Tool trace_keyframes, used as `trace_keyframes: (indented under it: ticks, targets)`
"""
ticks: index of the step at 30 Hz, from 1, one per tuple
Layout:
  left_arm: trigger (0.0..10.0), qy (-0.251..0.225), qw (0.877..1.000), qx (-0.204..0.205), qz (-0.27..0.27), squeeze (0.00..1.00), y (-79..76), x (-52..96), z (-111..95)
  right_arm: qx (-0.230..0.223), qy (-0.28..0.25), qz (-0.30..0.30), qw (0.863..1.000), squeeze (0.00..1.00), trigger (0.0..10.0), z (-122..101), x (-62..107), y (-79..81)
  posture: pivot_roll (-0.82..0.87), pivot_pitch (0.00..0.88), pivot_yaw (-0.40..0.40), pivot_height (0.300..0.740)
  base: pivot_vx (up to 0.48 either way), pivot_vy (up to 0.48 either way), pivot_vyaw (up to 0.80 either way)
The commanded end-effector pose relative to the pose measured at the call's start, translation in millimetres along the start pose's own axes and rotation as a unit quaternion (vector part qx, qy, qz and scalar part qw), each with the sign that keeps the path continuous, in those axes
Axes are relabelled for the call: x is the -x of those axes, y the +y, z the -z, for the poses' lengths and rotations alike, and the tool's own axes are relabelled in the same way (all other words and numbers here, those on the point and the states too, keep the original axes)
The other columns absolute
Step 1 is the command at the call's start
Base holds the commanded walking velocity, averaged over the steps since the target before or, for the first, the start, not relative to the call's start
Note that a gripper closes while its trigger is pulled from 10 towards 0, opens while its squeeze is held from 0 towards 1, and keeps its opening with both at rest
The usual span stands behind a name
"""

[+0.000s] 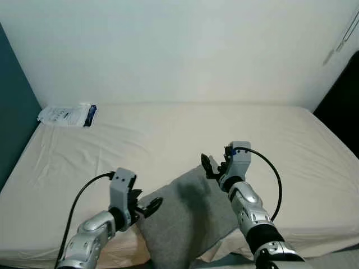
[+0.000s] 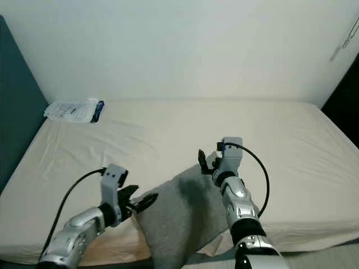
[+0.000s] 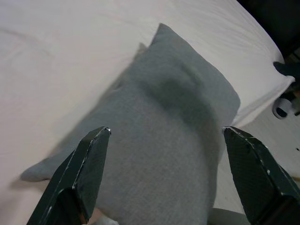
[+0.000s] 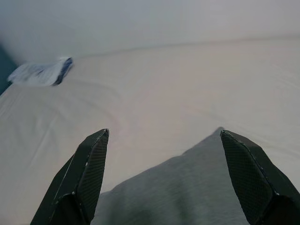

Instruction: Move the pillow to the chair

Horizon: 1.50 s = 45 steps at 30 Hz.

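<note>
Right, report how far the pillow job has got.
Done: both arms are at the grey pillow on the bed. In hand: left gripper and right gripper flank it, fingers open, nothing gripped. Left: grasp, lift and carry it to the chair.

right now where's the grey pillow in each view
Left eye view: grey pillow bottom centre, at the bed's near edge, between both grippers.
Right eye view: bottom centre.
Left wrist view: beyond the open fingers.
Right wrist view: lower part.
Shared landmark: white packet at the bed's far left corner.
</note>
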<state>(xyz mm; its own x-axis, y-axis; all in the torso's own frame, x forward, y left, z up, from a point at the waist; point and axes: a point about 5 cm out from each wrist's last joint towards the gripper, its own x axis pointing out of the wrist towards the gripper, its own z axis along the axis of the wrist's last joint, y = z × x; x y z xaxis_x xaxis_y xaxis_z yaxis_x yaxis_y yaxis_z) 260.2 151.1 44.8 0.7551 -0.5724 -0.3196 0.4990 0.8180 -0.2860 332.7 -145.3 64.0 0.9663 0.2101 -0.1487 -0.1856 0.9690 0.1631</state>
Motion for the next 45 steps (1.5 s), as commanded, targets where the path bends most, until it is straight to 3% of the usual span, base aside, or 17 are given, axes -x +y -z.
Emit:
trace_keyframes:
  ticks: [1, 6, 8, 11, 17, 26, 35, 42, 45]
  targets:
    - [10.0, 0.007, 1.000, -0.005, 0.001, 0.00, 0.5, 3.4, 1, 0.012, 0.005, -0.013, 1.000, 0.00, 10.0, 3, 2.0, 2.6, 0.03, 0.000, -0.080, 0.655, 0.000, 0.000, 0.00]
    - [10.0, 0.018, 1.000, -0.006, -0.011, 0.00, 2.5, 4.5, 5, 0.018, -0.003, -0.026, 0.999, 0.00, 10.0, 2, 2.7, 6.3, 0.03, 0.000, -0.081, 0.650, 0.000, 0.000, 0.00]
    - [10.0, 0.019, 0.999, 0.045, -0.011, 0.00, 2.3, 6.0, 9, 0.011, -0.003, -0.028, 1.000, 0.00, 10.0, 2, 3.4, 6.5, 0.02, 0.000, -0.076, 0.650, 0.000, 0.000, 0.00]
    - [10.0, 0.029, 0.998, 0.051, -0.006, 0.00, 1.7, 7.8, 12, 0.011, 0.000, -0.034, 0.999, 0.00, 10.0, 2, 4.1, 6.7, 0.02, 0.000, -0.076, 0.650, 0.000, 0.000, 0.00]
    - [10.0, 0.067, 0.997, 0.035, 0.007, 0.00, -0.7, 10.3, 18, 0.015, -0.003, -0.041, 0.999, 0.00, 10.0, 3, 7.3, 6.8, 0.02, 0.000, -0.077, 0.640, 0.000, 0.000, 0.00]
    - [10.0, 0.074, 0.997, 0.034, 0.003, 0.00, 0.1, 9.5, 16, 0.015, -0.002, -0.034, 0.999, 0.00, 10.0, 3, 7.8, 7.0, 0.03, 0.000, -0.057, 0.640, 0.000, 0.000, 0.00]
    - [10.0, 0.092, 0.995, 0.043, -0.001, 0.00, 1.6, 20.2, 15, -0.001, -0.007, -0.034, 0.999, 0.00, 10.0, 5, 12.0, 12.5, 0.03, 0.051, -0.020, 0.626, 0.000, 0.000, 0.00]
    - [10.0, 0.061, 0.980, 0.188, 0.018, 0.00, 2.8, 29.6, 11, -0.012, -0.002, -0.056, 0.998, 0.00, 10.0, 8, 13.8, 20.0, 0.03, 0.069, -0.020, 0.621, 0.000, 0.000, 0.00]
    - [10.0, 0.060, 0.974, 0.218, 0.008, 0.00, 4.6, 28.7, 11, -0.009, -0.004, -0.067, 0.998, 0.00, 10.0, 6, 14.0, 22.8, 0.03, 0.069, -0.019, 0.607, 0.000, 0.000, 0.00]
